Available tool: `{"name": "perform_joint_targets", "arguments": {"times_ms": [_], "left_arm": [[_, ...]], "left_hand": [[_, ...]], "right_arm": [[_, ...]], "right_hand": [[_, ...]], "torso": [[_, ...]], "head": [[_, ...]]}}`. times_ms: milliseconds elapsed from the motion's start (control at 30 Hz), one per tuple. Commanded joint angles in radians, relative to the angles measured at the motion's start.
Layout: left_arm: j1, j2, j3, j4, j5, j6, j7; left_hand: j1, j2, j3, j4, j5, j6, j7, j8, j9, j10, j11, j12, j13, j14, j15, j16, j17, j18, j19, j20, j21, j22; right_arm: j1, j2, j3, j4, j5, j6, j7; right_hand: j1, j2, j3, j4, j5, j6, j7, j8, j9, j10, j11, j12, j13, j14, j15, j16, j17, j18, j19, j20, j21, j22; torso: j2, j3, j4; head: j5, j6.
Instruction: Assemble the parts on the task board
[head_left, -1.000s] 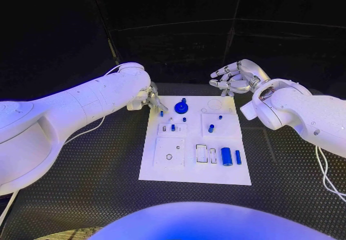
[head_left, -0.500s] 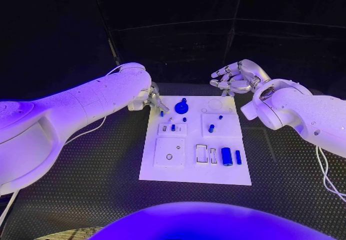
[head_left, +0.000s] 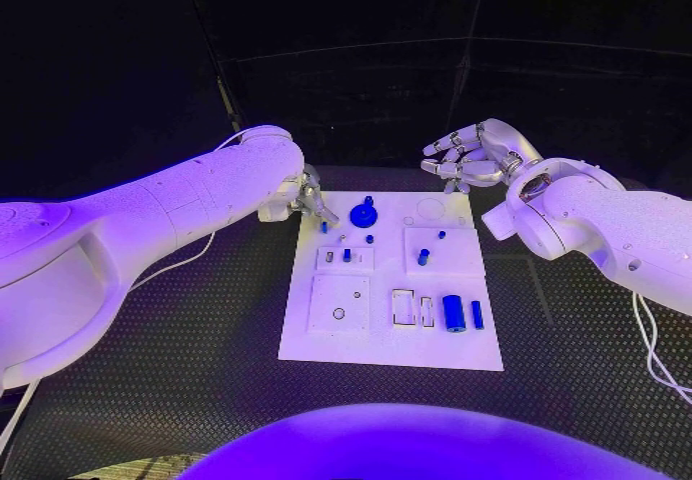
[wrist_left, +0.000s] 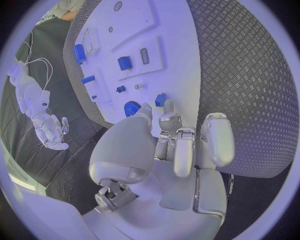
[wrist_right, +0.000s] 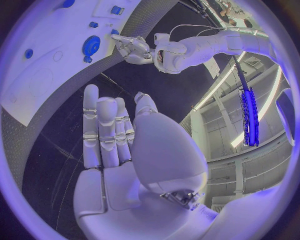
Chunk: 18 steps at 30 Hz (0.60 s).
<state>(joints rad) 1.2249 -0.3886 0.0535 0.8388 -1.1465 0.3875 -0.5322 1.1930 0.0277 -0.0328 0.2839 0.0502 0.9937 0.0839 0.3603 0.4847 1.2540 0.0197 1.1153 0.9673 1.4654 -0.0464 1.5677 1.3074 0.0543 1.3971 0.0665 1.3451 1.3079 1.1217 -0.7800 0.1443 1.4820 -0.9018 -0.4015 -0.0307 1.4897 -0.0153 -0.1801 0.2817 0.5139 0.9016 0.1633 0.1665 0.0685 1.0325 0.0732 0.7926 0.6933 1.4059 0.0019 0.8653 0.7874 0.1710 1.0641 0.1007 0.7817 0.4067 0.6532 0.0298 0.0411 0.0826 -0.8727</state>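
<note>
Hovering at the far left corner of the task board (head_left: 389, 280): left hand (head_left: 300, 195), fingers curled downward over the board's edge, fingertips (wrist_left: 164, 120) sitting just beside a small blue part (wrist_left: 160, 99) near that corner; not possible to tell whether touching or pinching it, nothing plainly held. Hanging above the table beyond the far right corner of the board: right hand (head_left: 469, 155), fingers (wrist_right: 103, 130) extended, lying side by side with slight gaps, palm empty, touching nothing. Showing no legible writing, brand or label on board, arms or hands. Lying flat in the middle of the black table (head_left: 173, 400): white task board, long side running away from the robot. Standing near the far edge of the board, just beside the left hand: blue gear-like round part (head_left: 362, 213). Sitting a little nearer: several small blue pegs (head_left: 371, 239) spread across the upper half, one short blue post (head_left: 423, 257) standing on the right raised plate. Lying in the near right area of the board: large blue cylinder (head_left: 453, 313), with a slimmer blue bar (head_left: 476, 314) just beside it on its right, both lengthwise with the board. Lying to the left of the cylinder: two pale rectangular slots (head_left: 402, 307), and further left a pale square plate (head_left: 340, 304) with a small dark hole.
</note>
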Motion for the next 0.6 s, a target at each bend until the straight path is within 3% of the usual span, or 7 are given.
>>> {"name": "perform_joint_targets", "arguments": {"times_ms": [33,400,600], "left_arm": [[0.001,0.001,0.000,0.000,0.009,0.004,-0.001],[0.001,0.001,0.000,0.000,0.009,0.011,-0.001],[0.001,0.001,0.000,0.001,0.009,0.014,-0.001]], "left_hand": [[0.010,-0.001,-0.002,-0.006,0.000,0.008,-0.001,-0.003,-0.002,0.001,-0.008,0.004,-0.002,0.105,0.001,0.003,0.263,0.017,-0.003,0.000,-0.004,0.003],[0.053,0.017,0.003,-0.021,0.000,0.017,-0.004,0.001,-0.004,0.001,-0.011,0.005,-0.003,0.105,-0.001,0.003,0.263,0.017,-0.002,-0.002,-0.004,0.006],[0.112,0.033,0.024,-0.052,0.000,0.019,-0.009,0.003,-0.005,0.001,-0.015,0.003,-0.007,0.105,-0.004,0.003,0.263,0.017,-0.002,-0.004,-0.005,0.008]], "right_arm": [[0.002,0.002,0.001,0.000,-0.001,0.006,0.009],[0.002,0.002,0.001,-0.001,-0.001,0.008,0.008],[0.002,0.003,0.001,-0.001,-0.001,0.009,0.008]], "right_hand": [[0.000,0.002,0.005,-0.002,0.003,-0.004,-0.003,0.005,0.000,-0.006,-0.001,0.007,-0.001,-0.002,-0.003,-0.002,0.002,0.013,0.005,0.001,-0.004,-0.001],[0.002,0.002,0.007,-0.003,0.005,-0.004,-0.003,0.005,0.000,-0.006,-0.001,0.007,-0.002,-0.002,-0.004,-0.001,0.003,0.013,0.005,0.001,-0.004,-0.002],[0.002,0.002,0.007,-0.003,0.005,-0.004,-0.003,0.005,0.000,-0.006,-0.001,0.007,-0.002,-0.002,-0.004,-0.001,0.003,0.013,0.005,0.001,-0.004,-0.002]], "torso": [[0.000,-0.0002,0.0005],[0.000,-0.0002,-0.0006],[0.000,-0.0002,0.0002]], "head": [[0.000,0.000],[0.001,0.000],[0.001,0.000]]}}
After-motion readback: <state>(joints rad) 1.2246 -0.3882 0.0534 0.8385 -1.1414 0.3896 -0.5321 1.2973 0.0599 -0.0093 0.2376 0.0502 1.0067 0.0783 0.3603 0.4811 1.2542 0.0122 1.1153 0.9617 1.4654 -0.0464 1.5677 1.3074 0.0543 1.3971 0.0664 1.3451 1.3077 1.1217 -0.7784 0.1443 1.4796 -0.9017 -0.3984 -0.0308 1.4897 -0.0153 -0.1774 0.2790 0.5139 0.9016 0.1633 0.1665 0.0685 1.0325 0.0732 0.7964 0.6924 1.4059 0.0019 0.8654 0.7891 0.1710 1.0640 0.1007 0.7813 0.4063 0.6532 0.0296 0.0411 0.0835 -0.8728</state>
